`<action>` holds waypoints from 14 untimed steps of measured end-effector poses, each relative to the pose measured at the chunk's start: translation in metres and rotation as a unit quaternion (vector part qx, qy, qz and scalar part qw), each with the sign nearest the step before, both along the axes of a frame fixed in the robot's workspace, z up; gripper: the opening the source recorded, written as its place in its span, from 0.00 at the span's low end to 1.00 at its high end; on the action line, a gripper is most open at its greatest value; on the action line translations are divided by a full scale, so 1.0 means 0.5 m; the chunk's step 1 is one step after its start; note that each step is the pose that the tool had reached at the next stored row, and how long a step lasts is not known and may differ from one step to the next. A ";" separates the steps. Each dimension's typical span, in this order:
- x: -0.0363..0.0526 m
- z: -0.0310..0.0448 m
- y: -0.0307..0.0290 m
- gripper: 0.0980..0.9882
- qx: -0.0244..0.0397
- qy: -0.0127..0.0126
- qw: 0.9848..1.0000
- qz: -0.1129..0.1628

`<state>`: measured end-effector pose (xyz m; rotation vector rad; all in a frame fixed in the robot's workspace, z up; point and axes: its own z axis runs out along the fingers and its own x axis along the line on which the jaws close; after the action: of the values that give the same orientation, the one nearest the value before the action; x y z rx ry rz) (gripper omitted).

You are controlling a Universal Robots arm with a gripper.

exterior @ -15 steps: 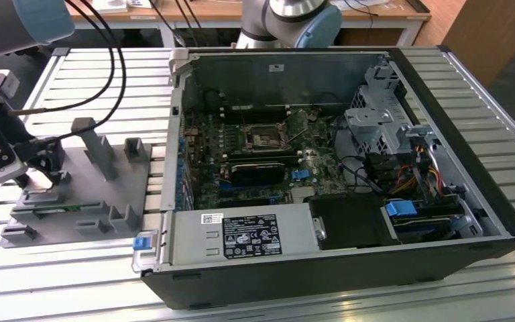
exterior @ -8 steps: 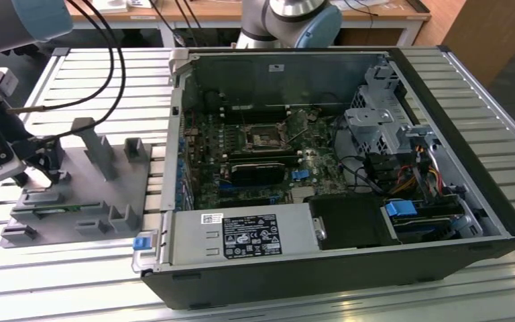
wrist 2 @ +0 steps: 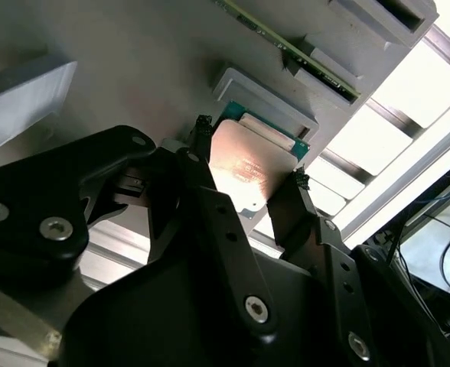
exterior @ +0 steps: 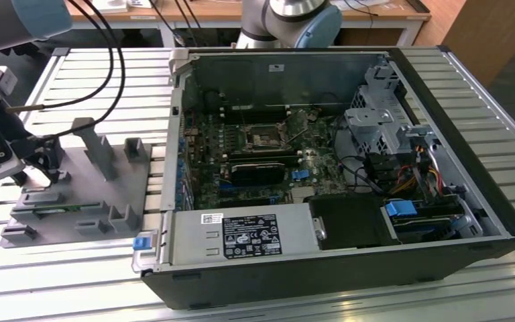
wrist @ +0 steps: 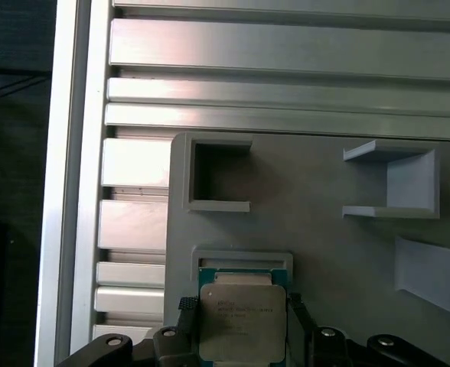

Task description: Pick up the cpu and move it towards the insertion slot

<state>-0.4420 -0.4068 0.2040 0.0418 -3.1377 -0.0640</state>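
Note:
The cpu (wrist 2: pixel 244 164) is a small silvery square with a green rim, lying at a raised lip of the grey fixture (wrist: pixel 324 245). My gripper (wrist 2: pixel 249 153) has its black fingers (wrist 2: pixel 197 164) pressed against two opposite edges of the cpu (wrist: pixel 242 325) in both wrist views. In the exterior view the gripper (exterior: pixel 45 168) hangs over the fixture (exterior: pixel 88 194) at the exterior view's left, and the chip is a bright patch between its fingers. The insertion slot (exterior: pixel 264 139) is a dark square socket with a shiny frame on the motherboard inside the open computer case (exterior: pixel 329 268).
The fixture carries upright posts (exterior: pixel 96 144) and a green memory stick (exterior: pixel 51 209) in a groove. The case's metal wall (exterior: pixel 175 134) stands between fixture and motherboard. A black card (exterior: pixel 259 171) and blue connectors (exterior: pixel 299 174) lie below the socket. The slatted table (exterior: pixel 61 282) surrounds everything.

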 end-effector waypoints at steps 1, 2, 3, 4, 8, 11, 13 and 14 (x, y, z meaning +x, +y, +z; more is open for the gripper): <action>0.000 0.000 0.000 0.50 0.000 0.000 1.000 0.000; 0.000 0.001 0.000 0.50 0.000 0.000 1.000 0.000; 0.000 0.001 0.000 0.50 0.000 0.000 1.000 0.000; 0.000 0.001 0.000 0.50 0.000 0.000 1.000 0.000; 0.000 0.003 0.000 0.50 0.000 0.000 1.000 0.000; 0.000 0.004 0.000 0.50 0.000 0.000 1.000 0.000; 0.000 0.005 0.000 0.50 0.000 0.000 1.000 0.000; 0.000 0.005 0.000 0.50 0.000 0.000 1.000 0.000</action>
<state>-0.4420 -0.4068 0.2065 0.0418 -3.1377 -0.0640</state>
